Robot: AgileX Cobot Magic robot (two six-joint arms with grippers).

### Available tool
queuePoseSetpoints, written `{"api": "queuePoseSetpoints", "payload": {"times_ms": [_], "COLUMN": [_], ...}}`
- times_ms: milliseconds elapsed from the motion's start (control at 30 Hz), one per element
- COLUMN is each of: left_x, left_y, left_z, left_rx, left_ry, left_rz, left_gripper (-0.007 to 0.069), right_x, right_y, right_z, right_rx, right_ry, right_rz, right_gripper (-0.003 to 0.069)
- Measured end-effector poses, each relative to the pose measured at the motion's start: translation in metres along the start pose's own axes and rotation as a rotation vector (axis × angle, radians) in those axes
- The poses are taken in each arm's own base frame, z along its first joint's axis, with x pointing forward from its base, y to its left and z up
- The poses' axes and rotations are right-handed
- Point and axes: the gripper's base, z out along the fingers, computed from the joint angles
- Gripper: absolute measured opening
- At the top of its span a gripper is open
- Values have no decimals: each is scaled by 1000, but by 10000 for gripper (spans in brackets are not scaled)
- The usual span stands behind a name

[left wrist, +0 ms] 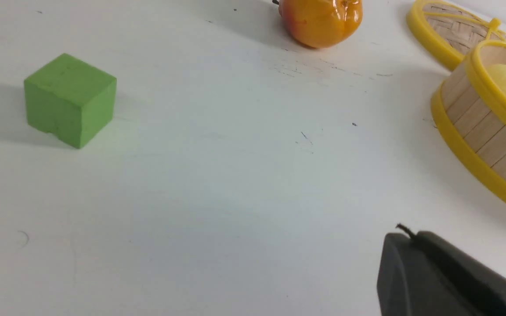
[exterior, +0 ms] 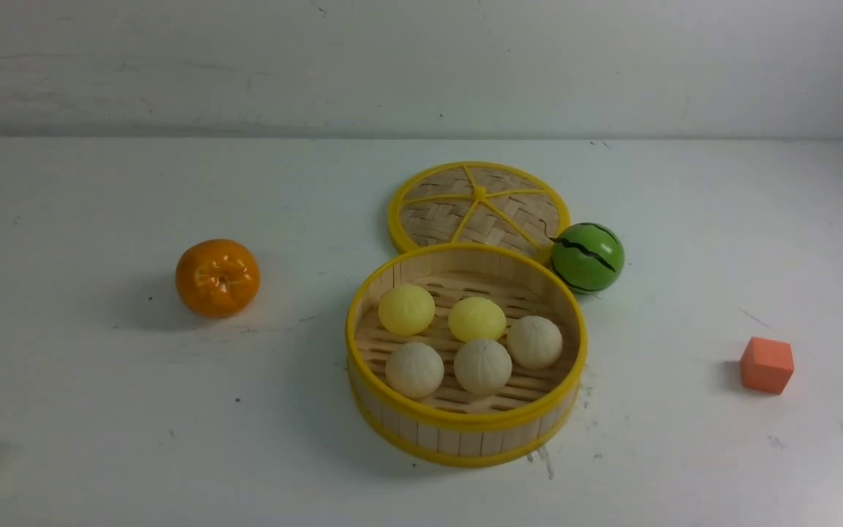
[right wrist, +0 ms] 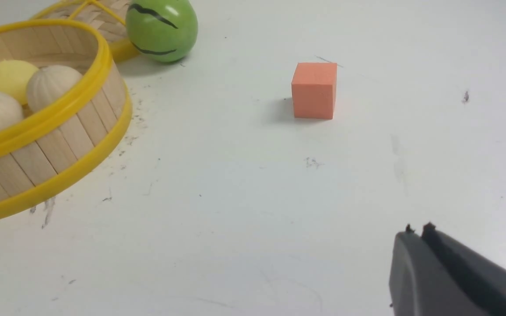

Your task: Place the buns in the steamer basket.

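Both tools (left wrist: 404, 235) (right wrist: 417, 232) pressed together, empty; orange (exterior: 217, 277), striped ball (exterior: 587, 258), lid (exterior: 478, 206) ring the filled steamer basket (exterior: 465, 435).

A: Where is the steamer basket (exterior: 465, 432)?

B: On the white table, upright and open. It is round and shallow, with yellow rims, a wall of pale wooden strips and a slatted floor.

A: And the buns?

B: All five lie inside it. Two smooth pale yellow buns sit at the far side, one to the left (exterior: 407, 309) and one nearer the middle (exterior: 477, 319). Three cream pleated buns form the near row: left (exterior: 414, 369), middle (exterior: 482, 366) and right (exterior: 535, 342).

A: Do they touch?

B: The middle pleated bun touches the yellow one behind it; the others sit close.
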Motion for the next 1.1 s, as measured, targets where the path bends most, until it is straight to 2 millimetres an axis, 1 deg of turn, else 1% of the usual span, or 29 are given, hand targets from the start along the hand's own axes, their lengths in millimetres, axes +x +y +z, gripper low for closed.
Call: {"api": "queuePoseSetpoints", "payload": {"times_ms": [733,1100], "left_x": [0,0], "left_y": [0,0], "left_z": [0,0], "left_rx": [1,1], "left_ry": [0,0], "left_rz": [-2,-3], "left_gripper": [-13,-13], "right_x": [0,0], "right_y": [0,0], "right_z": [0,0], "right_rx": [0,0], "right_ry": [0,0], "right_rz": [0,0], "right_gripper": [34,34]}}
